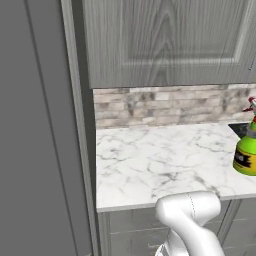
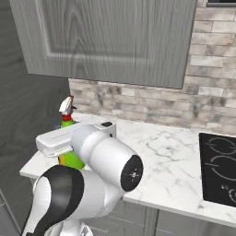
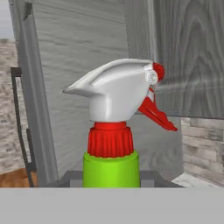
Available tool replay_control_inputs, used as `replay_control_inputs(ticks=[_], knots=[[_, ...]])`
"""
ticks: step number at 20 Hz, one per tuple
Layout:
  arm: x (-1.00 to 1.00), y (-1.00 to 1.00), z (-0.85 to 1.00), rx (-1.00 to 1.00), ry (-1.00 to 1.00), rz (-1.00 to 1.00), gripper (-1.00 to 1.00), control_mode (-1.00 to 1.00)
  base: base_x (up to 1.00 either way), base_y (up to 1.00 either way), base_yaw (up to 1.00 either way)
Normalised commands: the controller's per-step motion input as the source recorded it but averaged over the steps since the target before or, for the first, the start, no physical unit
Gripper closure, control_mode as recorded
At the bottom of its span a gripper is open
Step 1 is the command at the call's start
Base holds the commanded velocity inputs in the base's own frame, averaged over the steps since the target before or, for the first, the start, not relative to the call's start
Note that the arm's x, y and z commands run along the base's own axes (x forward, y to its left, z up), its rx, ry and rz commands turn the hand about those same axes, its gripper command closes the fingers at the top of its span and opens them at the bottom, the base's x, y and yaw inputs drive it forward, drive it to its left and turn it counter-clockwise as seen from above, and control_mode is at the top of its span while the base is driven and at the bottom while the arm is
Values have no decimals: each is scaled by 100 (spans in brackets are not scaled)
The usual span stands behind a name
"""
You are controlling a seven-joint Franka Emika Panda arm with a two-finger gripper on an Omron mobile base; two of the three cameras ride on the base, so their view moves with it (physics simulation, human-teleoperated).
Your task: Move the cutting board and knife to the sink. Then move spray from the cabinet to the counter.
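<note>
The spray (image 1: 247, 152) sits at the right edge of the frame on the marble table (image 1: 160, 160), its green body clamped at the shoulder in the narrow gripper (image 3: 111, 180), closed cabinet (image 1: 170, 40) door above.

The arm (image 2: 92, 175) bends forward and low over the base — its white elbow (image 1: 192, 212) shows from the left. The gripper (image 3: 111, 179) is clamped on the spray (image 3: 111, 127), dark fingertips (image 3: 72, 178) flanking its green shoulder.
</note>
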Motion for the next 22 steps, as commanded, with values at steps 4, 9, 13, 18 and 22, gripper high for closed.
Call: replay_control_inputs(ticks=[4, 9, 13, 18, 22], knots=[[61, -9, -63, 4, -2, 7, 100, -100, 0, 0, 0], [66, 0, -41, -1, 0, -2, 100, -100, 0, 0, 0], [68, 1, -44, -5, 0, -8, 100, -100, 0, 0, 0], [55, 0, -36, -2, 0, -6, 100, -100, 0, 0, 0], [44, 0, -36, 0, 0, 0, 100, -100, 0, 0, 0]])
